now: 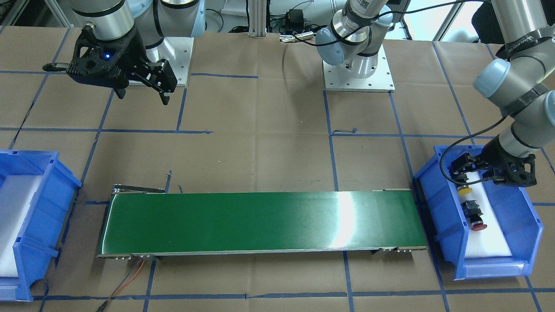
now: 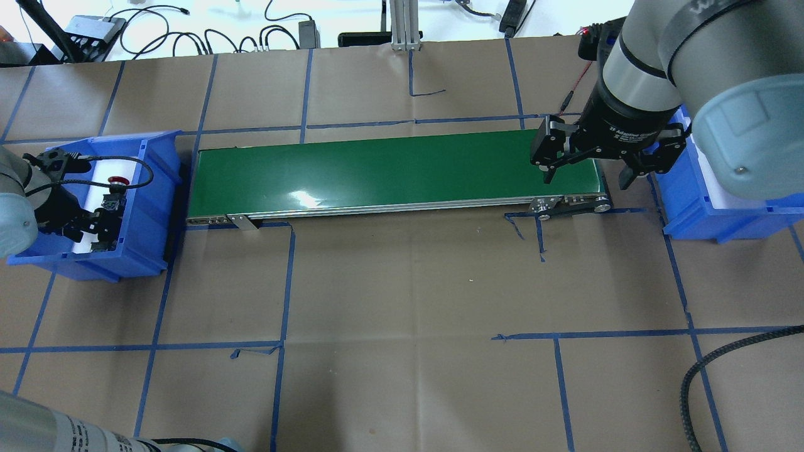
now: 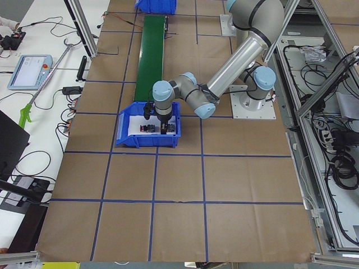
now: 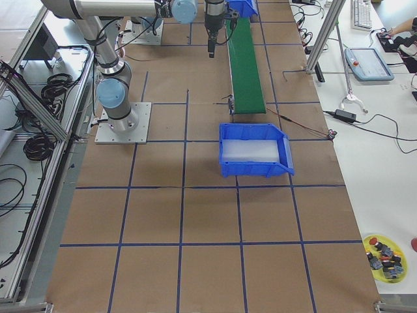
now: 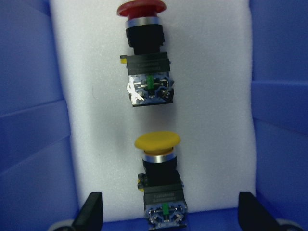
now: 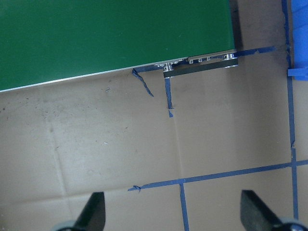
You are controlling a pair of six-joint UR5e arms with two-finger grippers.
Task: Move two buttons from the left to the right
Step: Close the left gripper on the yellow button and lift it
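The yellow button [image 5: 159, 178] and the red button [image 5: 144, 53] lie on white foam inside the left blue bin [image 1: 442, 203]. In the front view the yellow button [image 1: 465, 190] is right under the fingers and the red button [image 1: 475, 214] lies just in front of it, nearer the camera. My left gripper [image 5: 168, 211] is down in this bin, open, with its fingers on either side of the yellow button's body and not touching it. My right gripper [image 2: 586, 181] is open and empty, hanging over the table beside the right end of the green conveyor belt [image 2: 389, 169].
An empty blue bin [image 2: 691, 207] with a white foam floor stands just past the belt's right end. Wires [image 1: 130, 277] trail from that end of the belt. A yellow dish of spare parts [image 4: 384, 254] sits far off at the table's corner.
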